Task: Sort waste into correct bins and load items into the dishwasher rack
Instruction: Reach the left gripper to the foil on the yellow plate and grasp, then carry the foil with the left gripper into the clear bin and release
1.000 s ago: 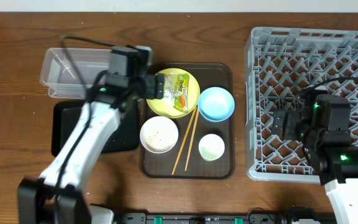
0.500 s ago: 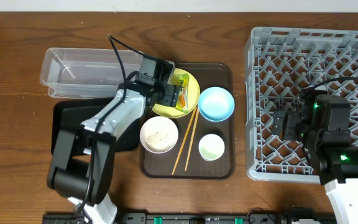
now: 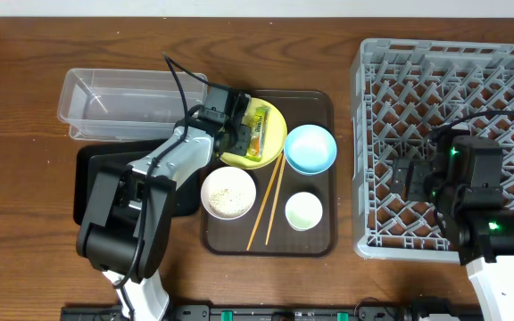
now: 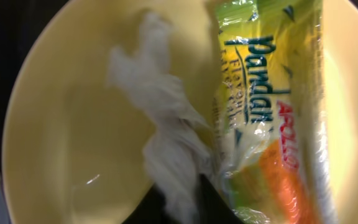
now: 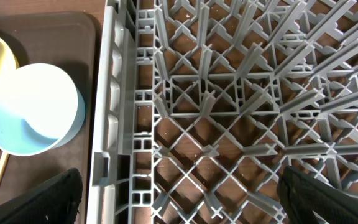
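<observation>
The wrapper [image 4: 272, 124] — thin, slick, featherlight — lies on the plate [image 4: 73, 124], with the soft scrap [image 4: 160, 118] touching its 9 o'clock edge in the left wrist view. We judge the crumpled scrap the surer hold — the left gripper [image 4: 182, 202] pinches its 6 o'clock end. The right gripper [image 5: 182, 199] hangs spread over the rack [image 5: 229, 93].

Readable print stands only on the snack wrapper [image 4: 266, 118], which lies on the yellow plate [image 4: 73, 124] toward its 3 o'clock side in the left wrist view. The word "pandan" is in dark green letters, turned sideways and running toward 6 o'clock. Just beside it, "APOLLO" is in red capitals, turned the same way. A smaller line near "pandan" is too blurred to read. In the overhead view the print is too small to read.
</observation>
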### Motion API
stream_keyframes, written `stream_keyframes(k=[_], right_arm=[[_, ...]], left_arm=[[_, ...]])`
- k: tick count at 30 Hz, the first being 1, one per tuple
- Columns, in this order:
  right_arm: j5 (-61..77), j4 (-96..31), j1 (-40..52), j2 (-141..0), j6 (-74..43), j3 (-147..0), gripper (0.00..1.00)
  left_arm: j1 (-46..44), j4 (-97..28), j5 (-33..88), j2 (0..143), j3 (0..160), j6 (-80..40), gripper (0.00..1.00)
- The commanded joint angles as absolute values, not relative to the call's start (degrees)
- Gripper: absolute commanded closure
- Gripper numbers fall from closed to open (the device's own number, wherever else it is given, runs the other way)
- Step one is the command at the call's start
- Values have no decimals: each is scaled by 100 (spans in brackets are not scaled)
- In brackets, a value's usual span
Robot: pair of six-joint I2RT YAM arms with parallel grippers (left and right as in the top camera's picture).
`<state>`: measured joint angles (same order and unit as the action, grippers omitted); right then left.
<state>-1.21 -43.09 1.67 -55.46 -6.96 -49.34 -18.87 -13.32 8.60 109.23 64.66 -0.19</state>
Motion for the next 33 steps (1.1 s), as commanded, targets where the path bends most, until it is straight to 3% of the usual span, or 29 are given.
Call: stream_keyframes(k=[1,12,22,26,28,29,33], right_arm=[[-99,-4331,156,-5540,-722,-5048,1],[-102,-4329,156,-5540,-722,-5048,1],[-102,-4329,156,-5540,-722,-5048,1],[-102,-4329,156,-5540,-722,-5048,1],[-102,-4329,156,-5540,-722,-5048,1],[-102,-4329,156,-5540,-722,-5048,1],[-102,-4331,156,-5540,-722,-5046,1]], left_arm=[[-1872,-1448,808,10772,6560,16,94],[-1833,-2121,742,9360,6560,-23,94],[-1223,-2182,-401,8790,6558,-23,92],[-875,-2178,-397,8879,6549,-21,83],[-751,-2171,-390,8914,6549,-23,58],[-709,-2161,-390,8917,6549,-23,50],[-738,-2137,-51,8829,6549,-21,36]])
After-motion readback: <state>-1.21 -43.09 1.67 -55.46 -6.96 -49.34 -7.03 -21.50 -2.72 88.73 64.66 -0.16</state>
